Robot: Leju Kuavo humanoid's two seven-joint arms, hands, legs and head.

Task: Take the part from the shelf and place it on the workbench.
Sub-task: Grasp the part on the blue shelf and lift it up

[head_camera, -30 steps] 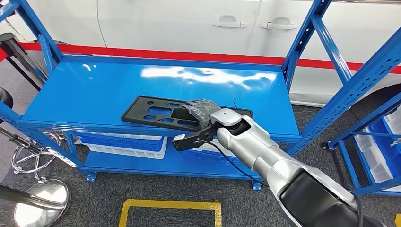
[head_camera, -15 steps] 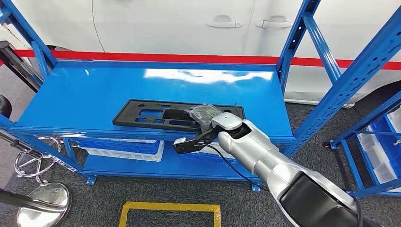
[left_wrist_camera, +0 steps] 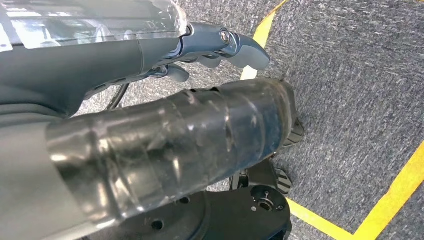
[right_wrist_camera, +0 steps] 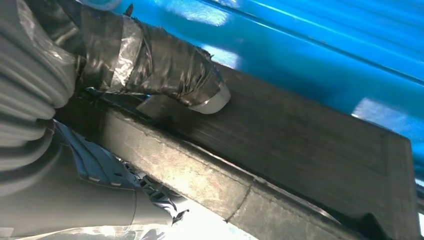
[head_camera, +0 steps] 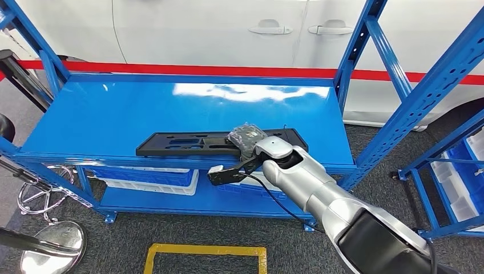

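One black part (head_camera: 188,142) on one blue shelf (head_camera: 114,114), gripped by the right hand (head_camera: 245,137).

Big blue metal shelf (head_camera: 114,114) with a shiny top board. Long flat black part (head_camera: 182,142) near the front edge, tipped up a little at one side. Lower board underneath, with white and blue bins (head_camera: 149,176) sitting on it. Grey carpet floor (head_camera: 228,234) below.

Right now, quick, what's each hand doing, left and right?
Left hand: holds nothing, fingers curled in, hanging over the floor.
Right hand: grips the black part on the blue shelf.
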